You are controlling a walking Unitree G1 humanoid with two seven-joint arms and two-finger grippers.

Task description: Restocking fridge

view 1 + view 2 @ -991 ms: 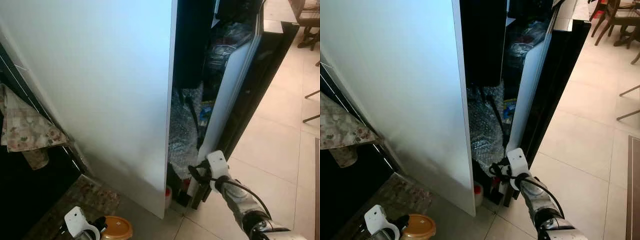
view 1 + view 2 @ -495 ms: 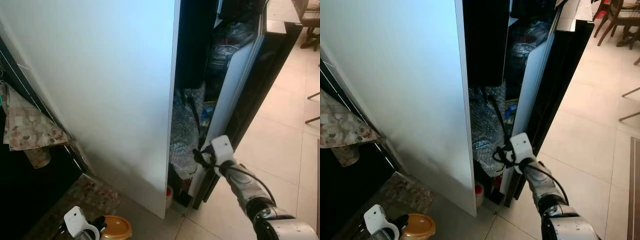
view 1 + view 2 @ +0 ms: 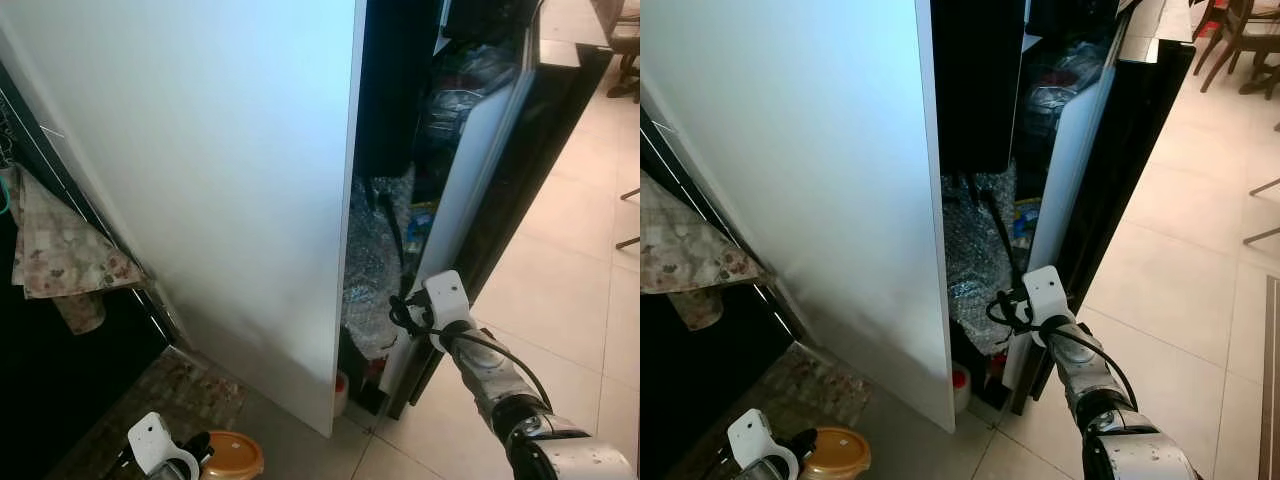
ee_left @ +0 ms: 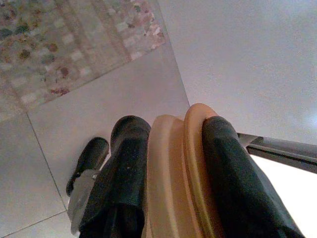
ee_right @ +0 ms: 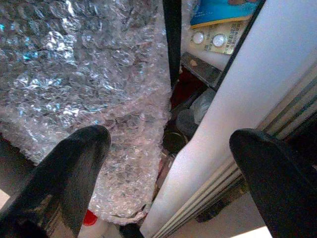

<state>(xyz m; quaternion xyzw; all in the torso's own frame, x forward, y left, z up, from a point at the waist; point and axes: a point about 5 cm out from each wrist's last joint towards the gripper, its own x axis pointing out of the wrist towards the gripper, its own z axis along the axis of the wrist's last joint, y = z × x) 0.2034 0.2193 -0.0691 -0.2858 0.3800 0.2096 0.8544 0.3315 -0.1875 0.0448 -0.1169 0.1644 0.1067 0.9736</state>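
You face one tall white fridge side panel (image 3: 220, 180), with one black glossy fridge door (image 3: 1110, 190) ajar at your 1 o'clock. Inside the gap sits a crumpled clear bubble-wrap bundle (image 5: 84, 94); beside it lies what may be a blister pack with two pills (image 5: 210, 40), its print unreadable. Your right gripper (image 5: 168, 163) is spread wide at the door's white edge. Your left gripper (image 4: 173, 173), at 7 o'clock, clamps one round tan lidded container (image 3: 232, 458).

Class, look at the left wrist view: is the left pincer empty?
No. The left pincer is shut on a tan lid, with one black finger pressing on each side of it.
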